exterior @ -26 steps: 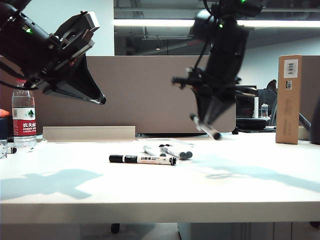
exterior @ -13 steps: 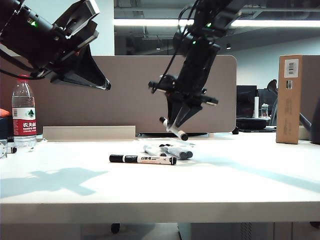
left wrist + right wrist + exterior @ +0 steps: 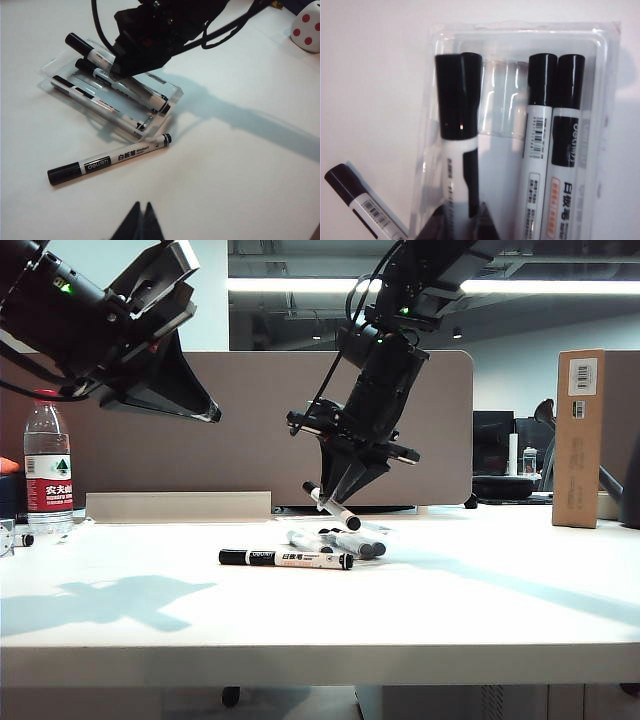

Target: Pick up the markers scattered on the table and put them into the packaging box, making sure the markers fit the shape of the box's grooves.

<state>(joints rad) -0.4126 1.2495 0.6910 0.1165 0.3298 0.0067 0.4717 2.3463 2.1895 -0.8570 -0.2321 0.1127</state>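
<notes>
The clear packaging box (image 3: pixel 520 27) lies mid-table (image 3: pixel 345 530) with three markers in its grooves, two of them side by side. My right gripper (image 3: pixel 460 215) is shut on a fourth marker (image 3: pixel 457 125), which hangs tilted, cap end low, just over an open groove of the box (image 3: pixel 167 89); in the exterior view this held marker (image 3: pixel 333 506) slants down above the tray. One loose marker (image 3: pixel 285 559) (image 3: pixel 107 160) lies on the table in front of the box. My left gripper (image 3: pixel 141 205) is shut and empty, raised at the left (image 3: pixel 210 412).
A water bottle (image 3: pixel 47 470) stands at the far left by a small marker-like item (image 3: pixel 22 539). A tall brown cardboard box (image 3: pixel 578 440) stands at the right. A grey partition runs behind the table. A white die with red dots (image 3: pixel 306 31) sits beyond the tray.
My right arm has swung left and down, carrying the marker from mid-air on the right to just above the box. The left gripper tipped up slightly, then held still.
</notes>
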